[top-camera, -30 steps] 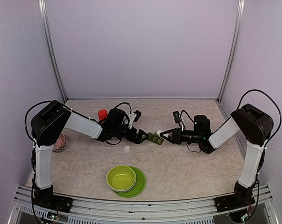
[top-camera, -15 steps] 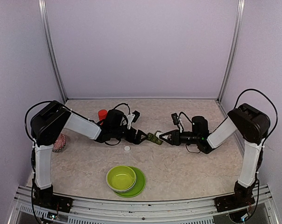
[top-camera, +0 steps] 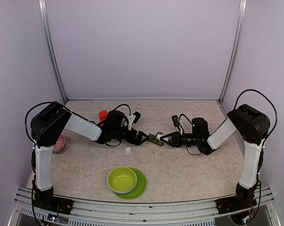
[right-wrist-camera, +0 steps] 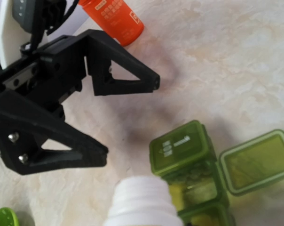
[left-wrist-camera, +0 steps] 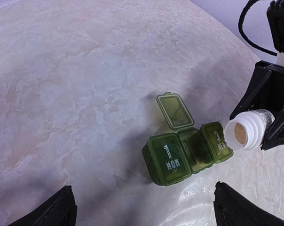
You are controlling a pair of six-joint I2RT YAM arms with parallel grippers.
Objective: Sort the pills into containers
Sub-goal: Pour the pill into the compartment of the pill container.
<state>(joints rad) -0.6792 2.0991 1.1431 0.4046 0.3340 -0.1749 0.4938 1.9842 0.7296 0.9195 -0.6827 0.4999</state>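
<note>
Containers (left-wrist-camera: pixel 184 153), a dark green strip box of three joined compartments, are found at the middle of the counter, well apart from every edge, between the two grippers. The left gripper (right-wrist-camera: pixel 130 120) is set just beside the box, its fingers spread with nothing between them. The right gripper (left-wrist-camera: pixel 249 133) is pinched on a small white pill bottle (right-wrist-camera: pixel 141 200), uncapped and tipped mouth-first toward the box. Only the middle compartment (left-wrist-camera: pixel 194 149) is seen open, its lid (left-wrist-camera: pixel 175 110) folded back; the MON compartment (left-wrist-camera: pixel 168 161) is shut. For a clean pour, the bottle mouth should be centred over the open compartment and tilted slowly, and the box should be steadied against nudging. Whether pills are already inside cannot be told.
</note>
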